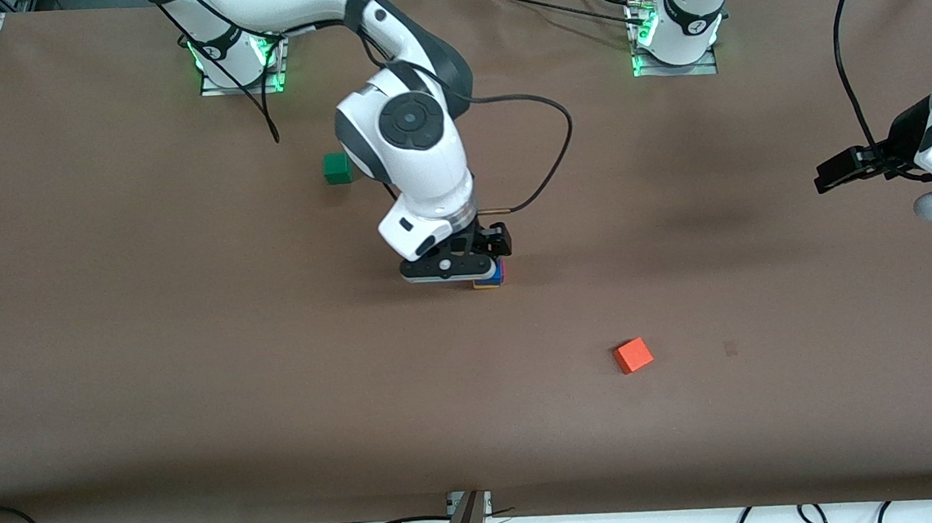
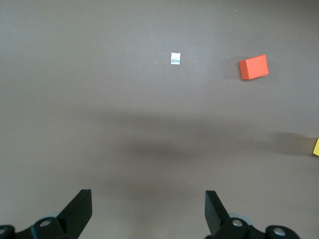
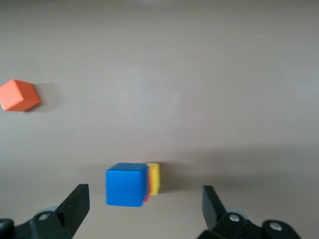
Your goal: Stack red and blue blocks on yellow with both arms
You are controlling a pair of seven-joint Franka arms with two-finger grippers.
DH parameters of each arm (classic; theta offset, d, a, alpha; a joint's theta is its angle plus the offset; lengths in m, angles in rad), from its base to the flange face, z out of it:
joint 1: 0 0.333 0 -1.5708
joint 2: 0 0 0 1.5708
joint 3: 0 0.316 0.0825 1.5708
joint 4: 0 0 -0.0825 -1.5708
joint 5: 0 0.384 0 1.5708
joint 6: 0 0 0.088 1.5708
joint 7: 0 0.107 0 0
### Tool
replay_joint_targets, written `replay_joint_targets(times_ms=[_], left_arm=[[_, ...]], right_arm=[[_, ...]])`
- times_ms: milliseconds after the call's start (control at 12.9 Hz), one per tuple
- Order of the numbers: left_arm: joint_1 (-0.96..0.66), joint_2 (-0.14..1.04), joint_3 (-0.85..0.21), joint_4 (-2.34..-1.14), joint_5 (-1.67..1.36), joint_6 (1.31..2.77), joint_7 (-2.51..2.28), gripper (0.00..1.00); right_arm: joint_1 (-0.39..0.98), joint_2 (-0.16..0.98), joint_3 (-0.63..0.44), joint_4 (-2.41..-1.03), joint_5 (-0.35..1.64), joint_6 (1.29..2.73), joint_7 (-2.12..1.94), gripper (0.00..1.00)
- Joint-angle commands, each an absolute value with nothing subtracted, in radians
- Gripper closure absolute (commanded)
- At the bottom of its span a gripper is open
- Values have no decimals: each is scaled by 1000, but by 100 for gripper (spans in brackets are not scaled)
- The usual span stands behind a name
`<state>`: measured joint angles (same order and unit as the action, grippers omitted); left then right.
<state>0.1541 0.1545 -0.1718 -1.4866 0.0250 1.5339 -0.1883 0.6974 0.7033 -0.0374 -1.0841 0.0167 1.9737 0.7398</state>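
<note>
The blue cube (image 3: 126, 184) tops a stack, with a sliver of the red cube (image 3: 147, 193) under it and the yellow cube (image 3: 154, 178) at the bottom. In the front view the stack shows as a blue edge (image 1: 497, 273) over a yellow edge (image 1: 485, 285) near the table's middle, mostly hidden by the right hand. My right gripper (image 3: 144, 209) (image 1: 466, 266) is open well above the stack, its fingers clear of the blue cube on both sides. My left gripper (image 2: 148, 209) (image 1: 837, 172) is open and empty, waiting over bare table at the left arm's end.
An orange cube (image 1: 632, 356) (image 2: 253, 67) (image 3: 19, 95) lies nearer the front camera than the stack, toward the left arm's end. A green cube (image 1: 336, 168) sits farther from the camera, beside the right arm. A small white tag (image 2: 175, 59) lies on the table.
</note>
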Motion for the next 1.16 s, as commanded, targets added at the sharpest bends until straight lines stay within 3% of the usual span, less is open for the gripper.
replay_joint_targets(times_ms=[0, 388, 775, 1085], left_arm=[[158, 149, -169, -1480, 0, 1536, -163, 0], [158, 149, -166, -1477, 0, 1536, -164, 0], [160, 164, -166, -1459, 0, 1534, -166, 0], [160, 164, -166, -1457, -2, 1534, -166, 0]], right_arm=[[637, 632, -28, -1098, 15, 1875, 646, 0], [598, 474, -69, -1156, 26, 1683, 562, 0], [594, 260, -213, -1373, 84, 1667, 402, 0], [594, 226, -328, -1451, 164, 1675, 246, 0]])
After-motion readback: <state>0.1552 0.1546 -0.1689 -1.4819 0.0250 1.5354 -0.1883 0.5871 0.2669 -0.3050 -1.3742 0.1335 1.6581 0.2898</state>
